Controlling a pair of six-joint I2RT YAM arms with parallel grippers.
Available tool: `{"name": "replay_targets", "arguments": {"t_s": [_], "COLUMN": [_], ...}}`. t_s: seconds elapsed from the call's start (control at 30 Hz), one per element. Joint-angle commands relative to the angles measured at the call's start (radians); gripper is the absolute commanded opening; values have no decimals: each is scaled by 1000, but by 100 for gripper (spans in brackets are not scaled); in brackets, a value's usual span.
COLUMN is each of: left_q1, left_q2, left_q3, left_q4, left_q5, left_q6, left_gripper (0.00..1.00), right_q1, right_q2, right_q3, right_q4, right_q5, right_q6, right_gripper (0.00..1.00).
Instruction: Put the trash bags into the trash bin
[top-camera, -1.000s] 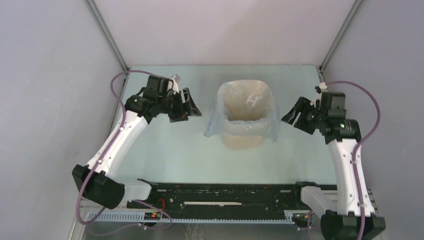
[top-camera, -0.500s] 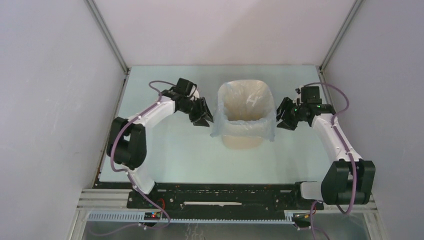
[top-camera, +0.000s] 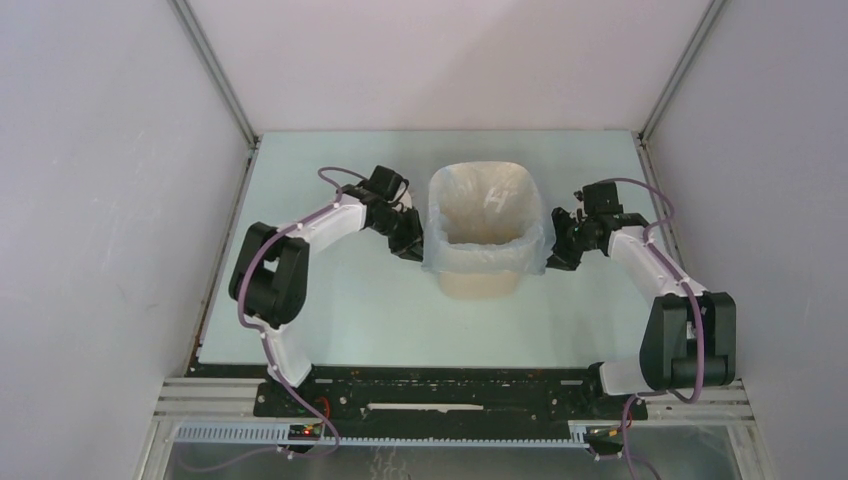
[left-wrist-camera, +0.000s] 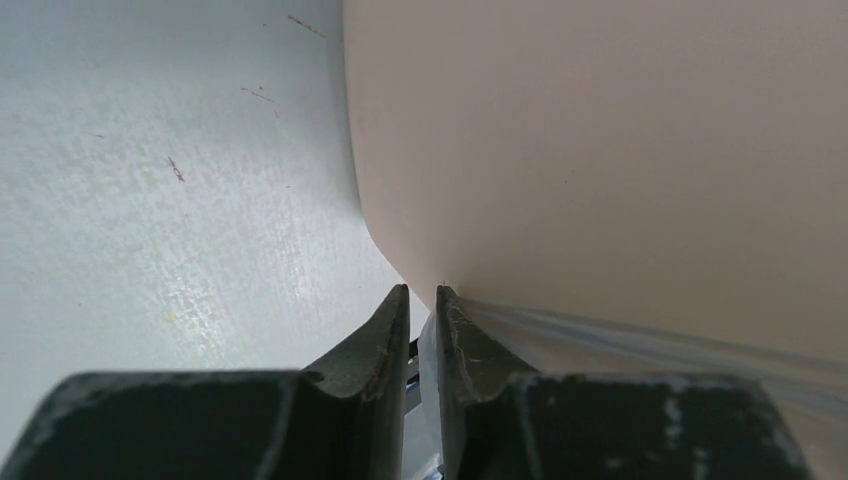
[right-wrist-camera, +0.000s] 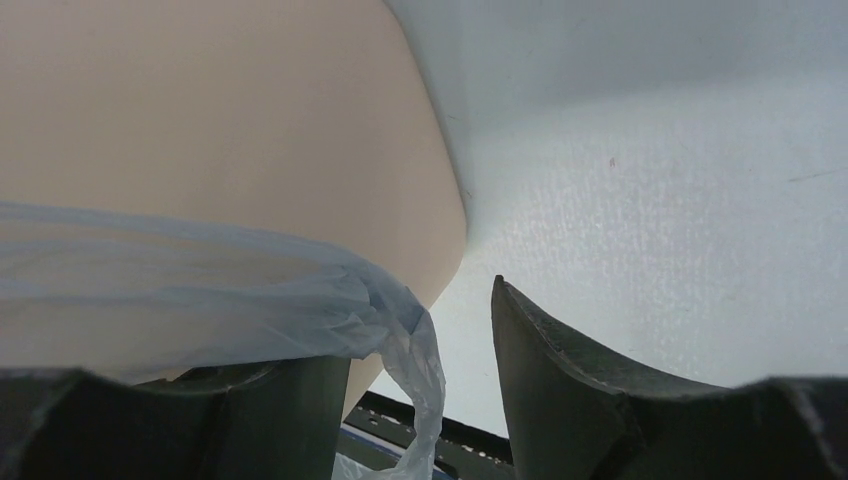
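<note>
Thin, wrinkly, translucent pale-blue film bag (top-camera: 485, 258): lines the rounded-square mouth of the tall, smooth beige plastic bin (top-camera: 480, 286), skirt overhanging its walls. The bin stands upright, central on the pale matte table (top-camera: 330, 310). Left gripper (top-camera: 412, 240): fingers nearly closed, film pinched between, seen only in wrist view. Right gripper (top-camera: 560, 245): spread wide, crumpled film tail drooping between fingers, not clamped.

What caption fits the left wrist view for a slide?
Left tool shut on the bag edge, right beside the bin wall.
</note>
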Motion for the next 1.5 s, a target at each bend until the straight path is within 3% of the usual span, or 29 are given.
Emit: {"name": "replay_targets", "arguments": {"t_s": [0.0,0.17,0.3,0.47,0.7,0.8,1.0,1.17,1.37,1.47], "left_q1": [-8,-9,-8,-9,-9,-8,-9,-16,-16,-16], "left_q2": [-41,-133,-172,-222,-249,-267,-276,-243,-191,-190], "left_q3": [40,50,52,47,36,31,23,2,20,44], "left_q4": [-43,-85,-117,-127,-143,-151,-158,-129,-128,-142], "left_q5": [-51,-99,-114,-139,-156,-167,-173,-175,-206,-211], "left_q6": [57,76,81,87,97,103,115,125,150,160], "left_gripper": [20,35,41,50,52,53,54,48,37,36], "right_q1": [-15,-47,-131,-144,-140,-78,193,330,368,373], "right_q2": [-49,-153,-199,-187,-147,-120,32,45,-218,-240], "right_q3": [39,177,283,457,617,746,960,843,324,241], "right_q4": [-27,-233,-334,-416,-464,-452,-452,-403,-38,54], "right_q5": [16,103,54,34,17,23,73,91,114,128], "right_q6": [-56,-136,-148,-186,-198,-186,-180,-170,-201,-200], "right_gripper": [61,67,74,81,84,84,82,79,79,79]}}
